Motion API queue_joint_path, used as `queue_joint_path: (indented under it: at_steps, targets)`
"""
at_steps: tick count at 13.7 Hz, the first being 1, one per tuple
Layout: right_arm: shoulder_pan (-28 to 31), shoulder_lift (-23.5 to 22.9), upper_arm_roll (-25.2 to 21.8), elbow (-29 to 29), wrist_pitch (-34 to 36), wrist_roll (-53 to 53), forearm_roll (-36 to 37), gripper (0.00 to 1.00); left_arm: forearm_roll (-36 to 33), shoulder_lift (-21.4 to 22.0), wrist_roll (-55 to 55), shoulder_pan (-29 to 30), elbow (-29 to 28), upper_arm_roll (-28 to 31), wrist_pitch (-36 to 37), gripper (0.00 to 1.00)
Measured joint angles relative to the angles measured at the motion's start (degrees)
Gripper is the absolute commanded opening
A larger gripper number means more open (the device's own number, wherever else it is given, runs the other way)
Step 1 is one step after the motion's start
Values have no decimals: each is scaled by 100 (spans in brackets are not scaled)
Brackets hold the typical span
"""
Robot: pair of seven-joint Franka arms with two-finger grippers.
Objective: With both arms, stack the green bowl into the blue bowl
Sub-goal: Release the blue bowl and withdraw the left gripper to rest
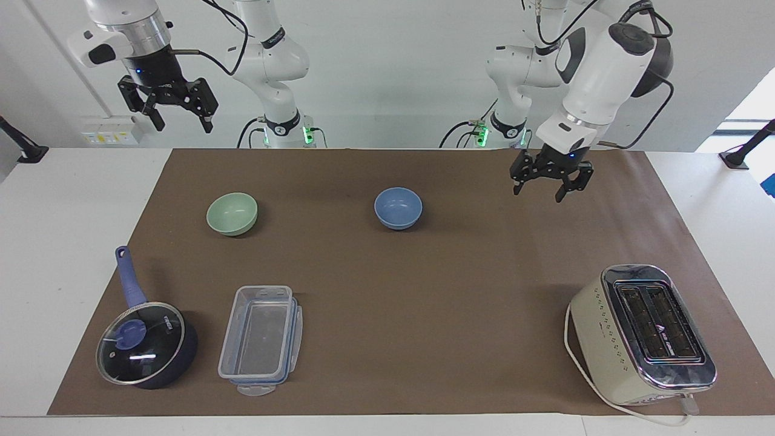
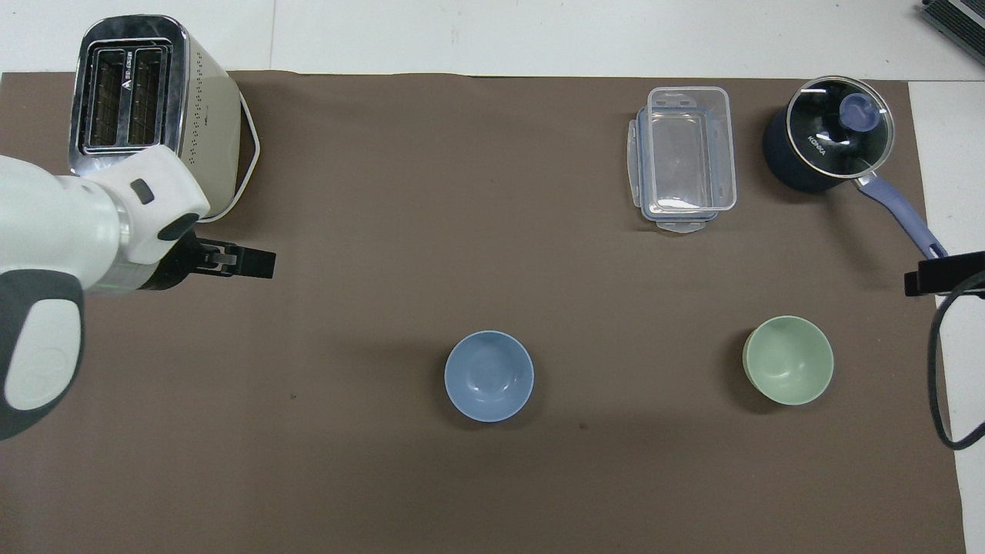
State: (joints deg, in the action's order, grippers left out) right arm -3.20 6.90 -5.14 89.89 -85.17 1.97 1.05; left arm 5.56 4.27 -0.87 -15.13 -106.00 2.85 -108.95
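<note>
The blue bowl (image 1: 398, 208) (image 2: 489, 376) sits upright and alone near the middle of the brown mat. Toward the right arm's end of the table stands the green bowl (image 1: 232, 213) (image 2: 788, 371), also upright, about as near to the robots as the blue one. My left gripper (image 1: 537, 194) (image 2: 258, 263) hangs open and holds nothing. It is above the mat toward the left arm's end, well clear of the blue bowl. My right gripper (image 1: 184, 128) (image 2: 943, 273) waits open, raised high off the table's right-arm end, holding nothing.
A cream toaster (image 1: 642, 333) (image 2: 154, 115) with its cord stands farthest from the robots at the left arm's end. A clear plastic container (image 1: 260, 339) (image 2: 685, 158) and a lidded dark-blue saucepan (image 1: 145, 342) (image 2: 827, 142) lie farther from the robots than the green bowl.
</note>
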Motion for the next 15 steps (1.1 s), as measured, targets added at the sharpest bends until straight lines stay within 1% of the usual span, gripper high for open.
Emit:
queue_joint_path:
  at_steps: [2, 5, 9, 12, 15]
  targets:
    - [0, 0, 0, 0, 0, 0, 0, 100, -2, -13, -170, 202, 254, 2, 268, 100]
    - [0, 0, 0, 0, 0, 0, 0, 100, -6, -102, -421, 496, 736, 4, 863, 100]
    - [0, 0, 0, 0, 0, 0, 0, 100, -14, -326, -458, 657, 1362, 2, 1646, 100]
    - [0, 0, 0, 0, 0, 0, 0, 100, -15, -404, -464, 788, 1620, 6, 1962, 100]
    - [0, 0, 0, 0, 0, 0, 0, 100, -16, -444, -464, 834, 1690, 7, 2051, 100]
